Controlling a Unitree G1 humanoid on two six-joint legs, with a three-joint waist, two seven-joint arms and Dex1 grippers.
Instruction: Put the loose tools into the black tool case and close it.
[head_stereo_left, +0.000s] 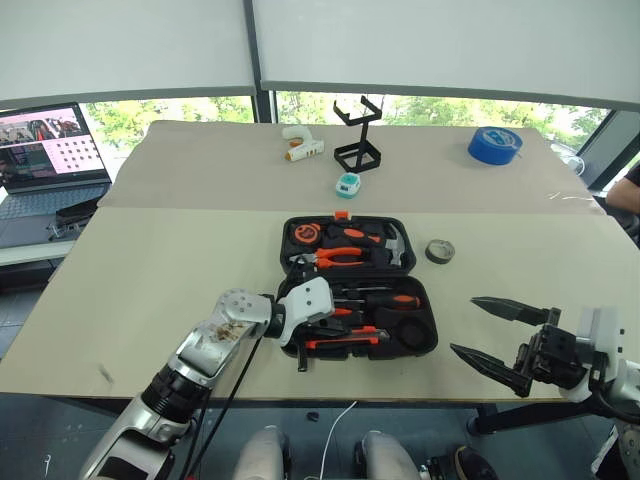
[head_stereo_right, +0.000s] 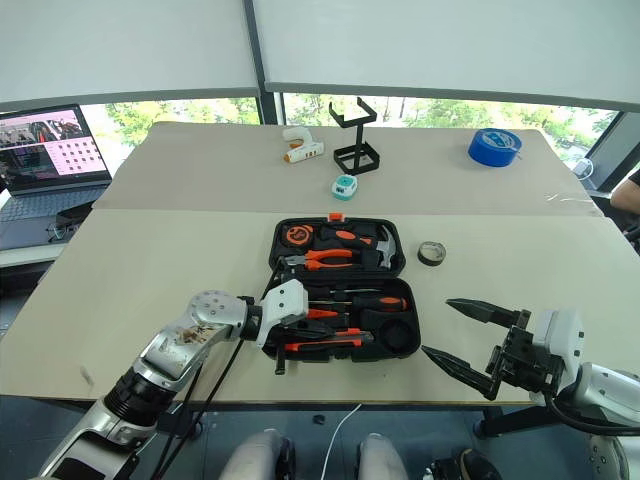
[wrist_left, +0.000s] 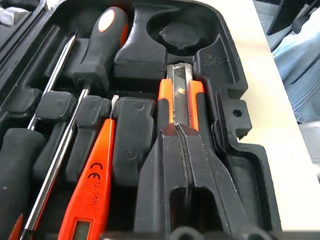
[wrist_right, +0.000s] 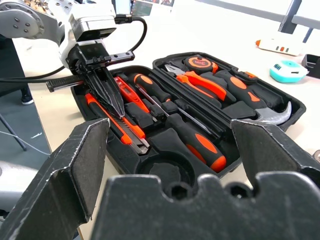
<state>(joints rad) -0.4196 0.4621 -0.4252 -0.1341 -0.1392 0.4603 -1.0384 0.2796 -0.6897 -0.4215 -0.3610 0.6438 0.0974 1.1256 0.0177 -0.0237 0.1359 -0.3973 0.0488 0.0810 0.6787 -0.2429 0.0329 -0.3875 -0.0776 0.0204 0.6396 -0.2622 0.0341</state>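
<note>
Over the black tool case (head_stereo_left: 420, 300), left end effector (wrist_left: 182, 131) closed on utility knife (wrist_left: 181, 95); right end effector (head_stereo_left: 490, 335) wide open.

The tester pen (wrist_left: 89, 192) carries a black "CE" mark on its orange body, seen in the left wrist view — the one sign that reads clearly. Raised lettering is moulded into the case (wrist_left: 218, 61) wall at about one o'clock from the knife (wrist_left: 180, 97), too small to make out. The tape measure (wrist_right: 199, 63) has a round label with dark print, unreadable. The laptop (head_stereo_left: 50, 150) screen shows pictures and a pink grid, no legible words.
</note>
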